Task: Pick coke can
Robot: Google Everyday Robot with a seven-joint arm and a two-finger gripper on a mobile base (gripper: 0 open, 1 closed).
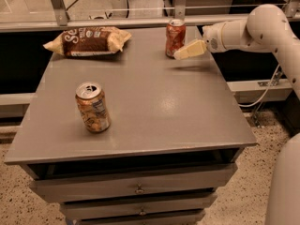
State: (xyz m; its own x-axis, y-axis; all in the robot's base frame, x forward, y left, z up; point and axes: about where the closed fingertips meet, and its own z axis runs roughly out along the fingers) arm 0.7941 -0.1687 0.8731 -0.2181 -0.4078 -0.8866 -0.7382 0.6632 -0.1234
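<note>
The coke can (175, 37), red with white markings and a silver top, stands upright at the back of the grey table (154, 102), right of middle. My gripper (183, 53) comes in from the right on a white arm. Its cream fingertip is right next to the can's lower right side, just above the table top. I cannot tell whether it touches the can.
An orange-gold can (92, 108) with a blue and white label stands at the front left of the table. A brown chip bag (89, 41) lies at the back left. A rail and glass panel run behind the table. Drawers sit under the top.
</note>
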